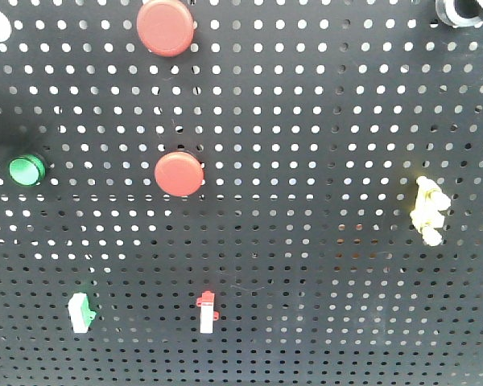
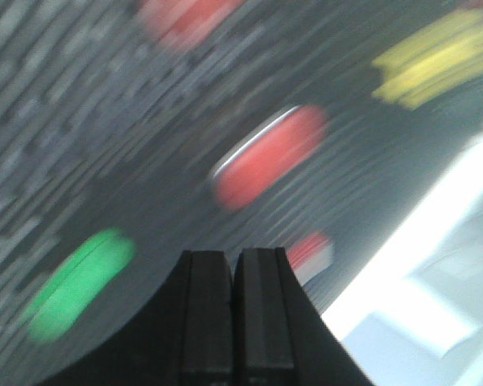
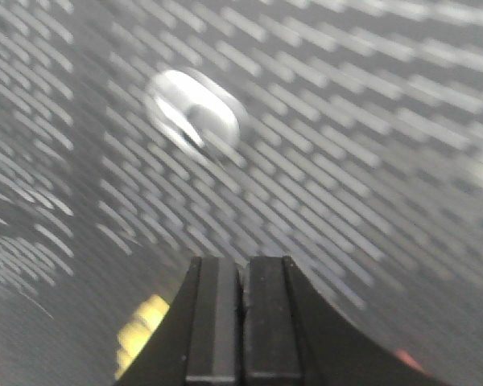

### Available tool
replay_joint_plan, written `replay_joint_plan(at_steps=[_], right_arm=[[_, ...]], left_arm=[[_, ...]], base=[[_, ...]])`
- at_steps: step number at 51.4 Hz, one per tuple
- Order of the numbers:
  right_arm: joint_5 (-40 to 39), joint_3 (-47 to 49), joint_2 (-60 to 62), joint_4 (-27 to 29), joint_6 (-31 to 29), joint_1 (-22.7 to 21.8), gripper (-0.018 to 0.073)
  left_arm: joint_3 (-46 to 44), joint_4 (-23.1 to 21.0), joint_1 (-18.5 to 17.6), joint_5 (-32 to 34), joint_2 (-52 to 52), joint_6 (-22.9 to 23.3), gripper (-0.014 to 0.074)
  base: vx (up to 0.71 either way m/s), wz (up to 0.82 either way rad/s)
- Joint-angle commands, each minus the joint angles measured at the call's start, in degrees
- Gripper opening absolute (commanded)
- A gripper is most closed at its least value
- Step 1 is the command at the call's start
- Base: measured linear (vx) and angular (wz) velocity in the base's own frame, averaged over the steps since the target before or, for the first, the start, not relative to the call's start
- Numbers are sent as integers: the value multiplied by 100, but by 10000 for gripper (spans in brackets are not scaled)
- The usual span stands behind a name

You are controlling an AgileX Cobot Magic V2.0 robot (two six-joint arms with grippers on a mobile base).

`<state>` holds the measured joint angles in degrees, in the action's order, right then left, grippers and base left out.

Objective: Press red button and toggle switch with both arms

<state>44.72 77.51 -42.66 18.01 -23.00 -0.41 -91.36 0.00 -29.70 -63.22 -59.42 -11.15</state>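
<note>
One red button [image 1: 166, 26] tops the pegboard [image 1: 322, 129], a smaller red button [image 1: 179, 173] below

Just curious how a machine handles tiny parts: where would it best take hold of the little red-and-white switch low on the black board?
The red-and-white switch stands upright and slim on the pegboard. A gripper would likely come straight at the board and pinch its narrow white body from left and right, below the red cap.

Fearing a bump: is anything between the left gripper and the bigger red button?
Yes: the smaller red button lies partly between the left gripper and the bigger one, though the wrist view is blurred.
</note>
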Motion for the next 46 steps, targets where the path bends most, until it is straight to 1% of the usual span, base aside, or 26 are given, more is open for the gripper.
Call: replay_joint_plan(at_steps=[1, 3, 5, 7, 11, 18, 21, 25, 28, 31, 34, 37, 43, 46], right_arm=[[-321, -407, 466, -870, 594, -42, -3], [-374, -717, 714, -941, 612, -42, -3], [-456, -1058, 978, -956, 594, -42, -3], [-566, -1412, 1270, -956, 538, -42, -3], [-889, -2164, 2029, -931, 476, -42, -3], [-1132, -3096, 3132, -915, 488, -42, -3], [-1101, -3384, 3543, -915, 502, -42, -3], [-1046, -3731, 4052, -915, 502, -42, -3], [-1070, -3970, 4381, -926, 502, -42, -3], [-1064, -4130, 4444, -936, 502, -42, -3], [-918, -4180, 4335, -933, 522, -36, -3], [-822, -4200, 4247, -813, 524, -42, -3], [-573, -4195, 4104, -516, 529, -42, -3], [-482, -4195, 4078, -460, 529, -42, -3]], left_arm=[[54, 1040, -14, 100, 45, 503, 1], [228, 1279, -14, 118, 79, 503, 1], [446, 1379, -14, 164, 158, 503, 1], [718, 1403, -14, 288, 233, 467, 1], [1518, 1376, -14, 824, 490, 402, 1], [3115, 1376, -14, 2178, 1297, 569, 1], [3899, 1376, -14, 2874, 1764, 796, 1], [4810, 1371, -14, 3647, 2378, 1071, 1], [5356, 1371, -14, 4081, 2783, 1240, 1], [5851, 1371, -14, 4441, 3178, 1394, 1], [6216, 1371, -14, 4623, 3502, 1505, 1], [6479, 1371, -14, 4689, 3830, 1571, 1], [6771, 1371, -14, 4628, 4167, 1571, 1], [6899, 1377, -14, 4609, 4229, 1571, 1]], base=[[0, 0], [0, 0], [0, 0], [0, 0], [0, 0], [0, 0], [0, 0], [0, 0], [0, 0], [0, 0], [0, 0], [0, 1], [0, 0], [0, 0]])
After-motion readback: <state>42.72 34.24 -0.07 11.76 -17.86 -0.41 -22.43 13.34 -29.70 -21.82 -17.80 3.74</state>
